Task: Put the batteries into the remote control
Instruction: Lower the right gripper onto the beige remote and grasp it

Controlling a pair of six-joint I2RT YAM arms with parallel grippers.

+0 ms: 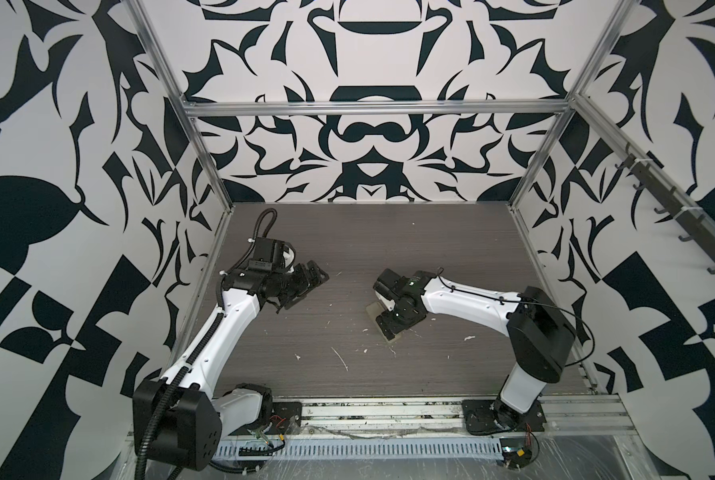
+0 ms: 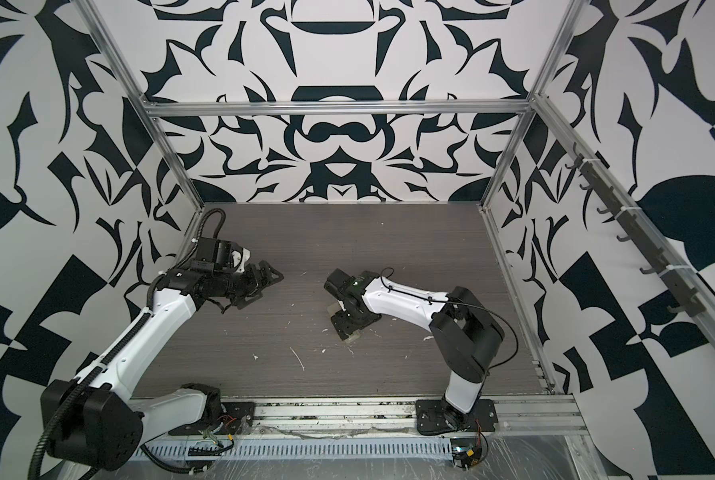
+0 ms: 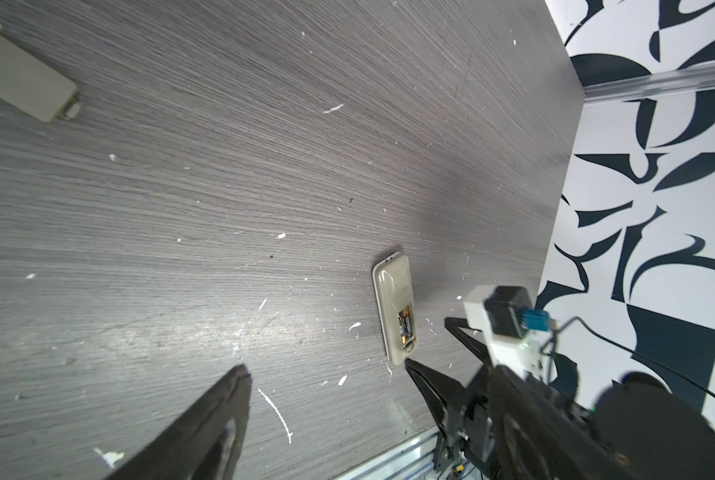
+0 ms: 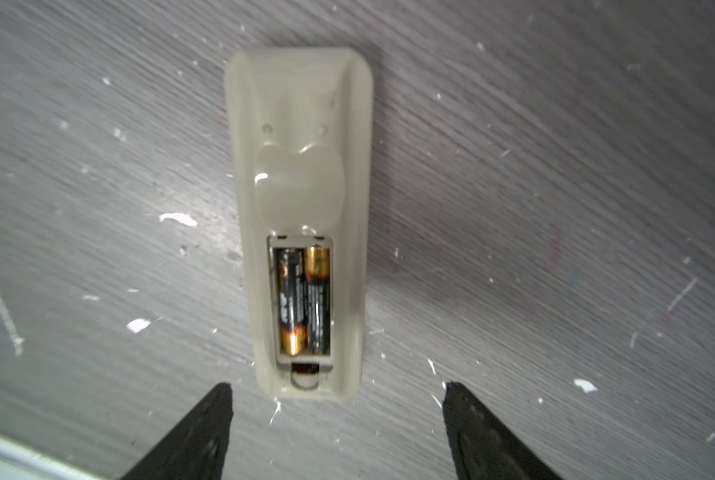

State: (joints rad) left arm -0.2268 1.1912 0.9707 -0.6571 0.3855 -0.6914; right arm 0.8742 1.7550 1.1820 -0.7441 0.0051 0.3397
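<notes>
R jaws open, empty, remote control [image 4: 297, 187] dead ahead, lengthwise in line; batteries [image 4: 291, 299] seated; L jaws open, empty, farther.

Top views high overhead, wrist views lower, sharing remote control [image 3: 393, 291] [image 4: 302, 187]

The remote control [image 4: 302, 166] shows a pale beige back, and the batteries [image 4: 291, 299] in its recess are black with copper-gold ends. The table [image 4: 555, 208] is grey with fine wood-grain streaks and white flecks, and the battery cover [image 3: 19, 79] on it is beige too. The walls [image 1: 368, 62] carry bold black shapes on white.
</notes>
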